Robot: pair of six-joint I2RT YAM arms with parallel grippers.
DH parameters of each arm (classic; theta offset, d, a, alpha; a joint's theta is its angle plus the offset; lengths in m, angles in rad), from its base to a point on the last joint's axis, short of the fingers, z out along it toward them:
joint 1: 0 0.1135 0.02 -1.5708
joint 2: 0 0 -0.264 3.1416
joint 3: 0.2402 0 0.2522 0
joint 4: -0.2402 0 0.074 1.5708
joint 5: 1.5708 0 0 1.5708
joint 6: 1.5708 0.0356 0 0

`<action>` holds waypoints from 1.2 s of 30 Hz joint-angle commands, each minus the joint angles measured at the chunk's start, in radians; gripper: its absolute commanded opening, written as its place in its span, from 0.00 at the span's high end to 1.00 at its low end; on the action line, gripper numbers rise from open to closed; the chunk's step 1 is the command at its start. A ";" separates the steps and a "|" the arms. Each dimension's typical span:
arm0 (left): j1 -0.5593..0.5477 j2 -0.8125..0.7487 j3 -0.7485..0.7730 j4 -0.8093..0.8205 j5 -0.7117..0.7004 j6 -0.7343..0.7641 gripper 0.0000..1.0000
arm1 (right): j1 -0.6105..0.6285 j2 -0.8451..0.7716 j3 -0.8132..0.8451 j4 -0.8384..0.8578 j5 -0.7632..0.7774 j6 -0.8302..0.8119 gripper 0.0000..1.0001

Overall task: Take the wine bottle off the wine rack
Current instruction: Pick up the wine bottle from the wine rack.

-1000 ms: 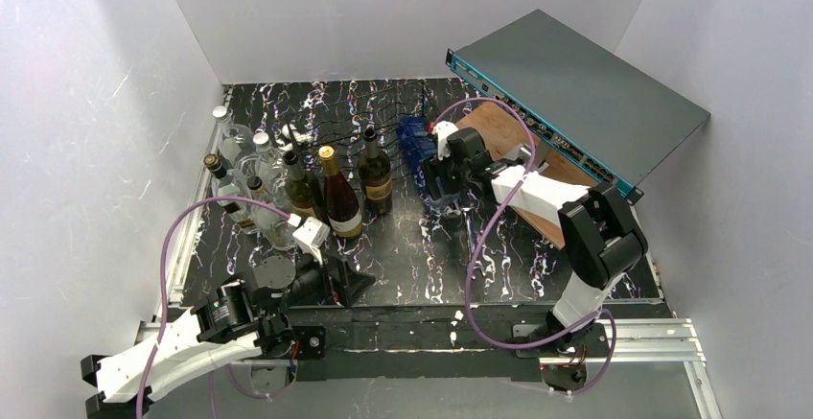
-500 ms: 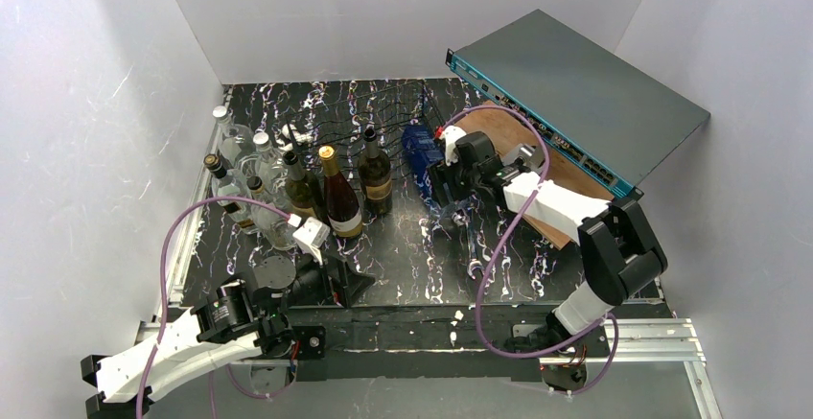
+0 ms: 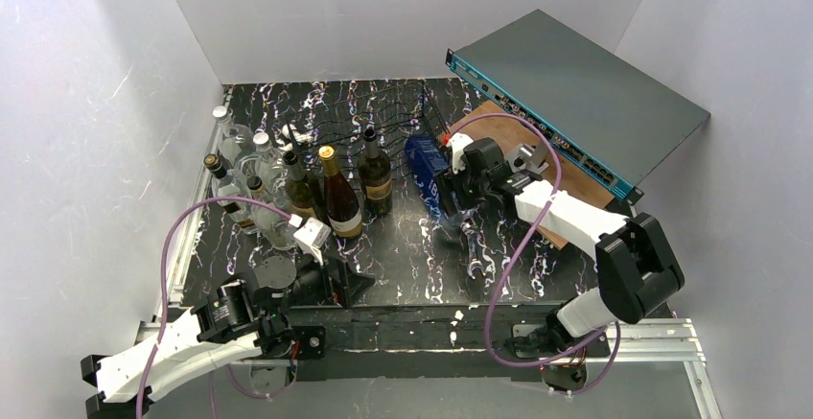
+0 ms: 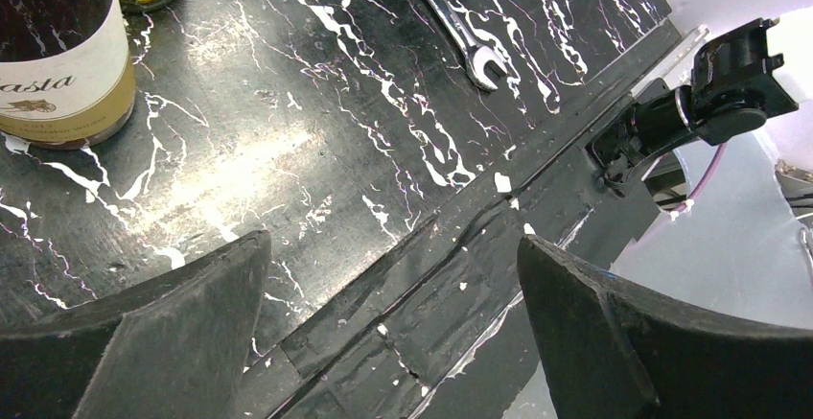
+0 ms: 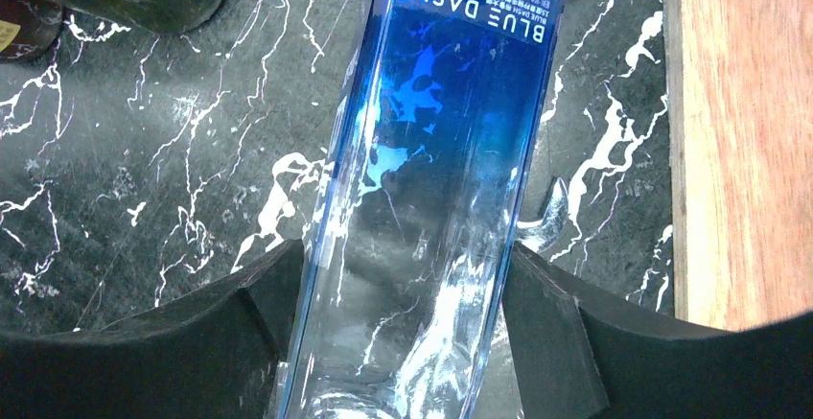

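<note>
Wine bottle (image 5: pixel 422 151), blue glass, was gripped between the part-open right fingers (image 5: pixel 192 352), apparently off the wine rack (image 3: pixel 398 112), at its 5 o'clock; set-down remained. Left fingers (image 4: pixel 144 342) stood wide, empty.

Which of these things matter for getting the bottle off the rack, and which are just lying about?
For the job: Blue Dash bottle, wine rack.
Just lying about: upright bottles, wrench, network switch, wooden board.
</note>
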 commanded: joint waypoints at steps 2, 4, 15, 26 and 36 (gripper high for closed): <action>-0.002 0.012 0.015 0.004 0.023 0.020 0.01 | 0.008 -0.085 0.006 -0.004 -0.070 -0.044 0.89; -0.002 0.013 0.012 0.017 0.037 0.025 0.01 | 0.007 -0.091 0.006 -0.015 -0.073 -0.045 0.89; -0.002 0.054 0.019 0.050 0.080 0.051 0.01 | 0.006 -0.141 -0.022 -0.062 -0.089 -0.086 0.91; -0.002 0.089 0.017 0.102 0.120 0.085 0.01 | -0.002 -0.193 -0.052 -0.114 -0.119 -0.109 0.92; -0.002 0.148 0.031 0.141 0.156 0.130 0.01 | -0.002 -0.228 -0.067 -0.143 -0.135 -0.127 0.93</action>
